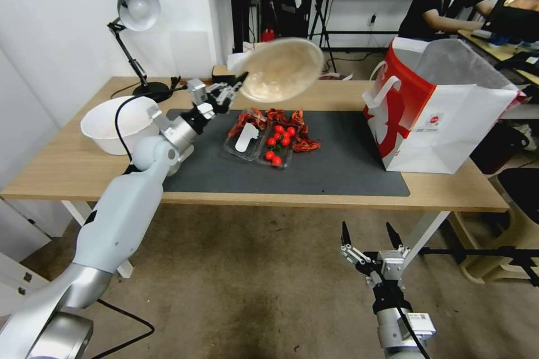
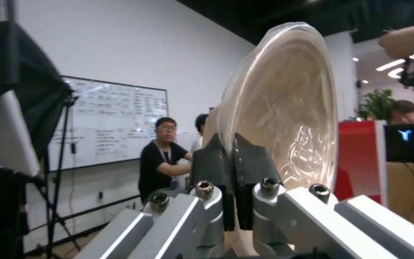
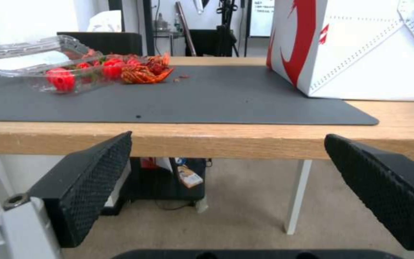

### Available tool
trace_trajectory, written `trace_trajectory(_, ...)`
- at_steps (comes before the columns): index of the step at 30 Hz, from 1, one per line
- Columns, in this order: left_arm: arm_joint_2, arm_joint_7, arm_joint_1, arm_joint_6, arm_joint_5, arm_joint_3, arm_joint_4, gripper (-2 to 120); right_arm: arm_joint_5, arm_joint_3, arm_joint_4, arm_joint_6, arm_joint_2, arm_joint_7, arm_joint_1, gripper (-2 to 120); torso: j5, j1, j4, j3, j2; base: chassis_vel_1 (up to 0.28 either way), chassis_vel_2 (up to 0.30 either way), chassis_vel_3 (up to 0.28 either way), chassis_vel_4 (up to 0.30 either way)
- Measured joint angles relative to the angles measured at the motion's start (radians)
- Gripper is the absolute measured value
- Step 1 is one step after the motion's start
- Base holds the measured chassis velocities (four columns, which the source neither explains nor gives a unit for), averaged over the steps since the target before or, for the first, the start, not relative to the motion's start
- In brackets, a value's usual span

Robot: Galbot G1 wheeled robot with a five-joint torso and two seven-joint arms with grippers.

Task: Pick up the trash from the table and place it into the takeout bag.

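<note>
The left gripper is clamped on the rim of the beige bowl, holding it tilted in the air above the table. Just below the gripper lies a clear tray of cherry tomatoes on the grey mat. The takeout bag stands well to its right. The right gripper hangs before the table edge, fingers apart.

We see a light-wood table beyond our open right gripper. A dark grey mat covers its middle, holding a clear tray of tomatoes ahead-left and the takeout bag ahead-right. A white bowl and desk lamp sit far left.
</note>
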Motion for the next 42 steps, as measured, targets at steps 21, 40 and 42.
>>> trace_trajectory(21,-0.169,0.01,-0.263,0.064,0.081,0.166,0.125,0,-0.013,0.011,0.023,0.023,0.039,0.0,-0.044,100,0.0003,0.0,-0.0003,0.0,0.0,0.0,0.0,0.0,0.0)
trace_trajectory(40,-0.245,-0.175,-0.415,0.054,0.092,0.333,0.182,0,-0.018,0.014,0.018,0.032,0.058,-0.001,-0.049,100,0.0001,0.0,0.0001,0.0,0.0,0.0,0.0,0.0,0.0)
trace_trajectory(42,-0.258,-0.193,-0.448,0.058,0.082,0.349,0.198,0,-0.018,0.014,0.018,0.032,0.061,-0.001,-0.049,100,0.0001,0.0,0.0001,0.0,0.0,0.0,0.0,0.0,0.0)
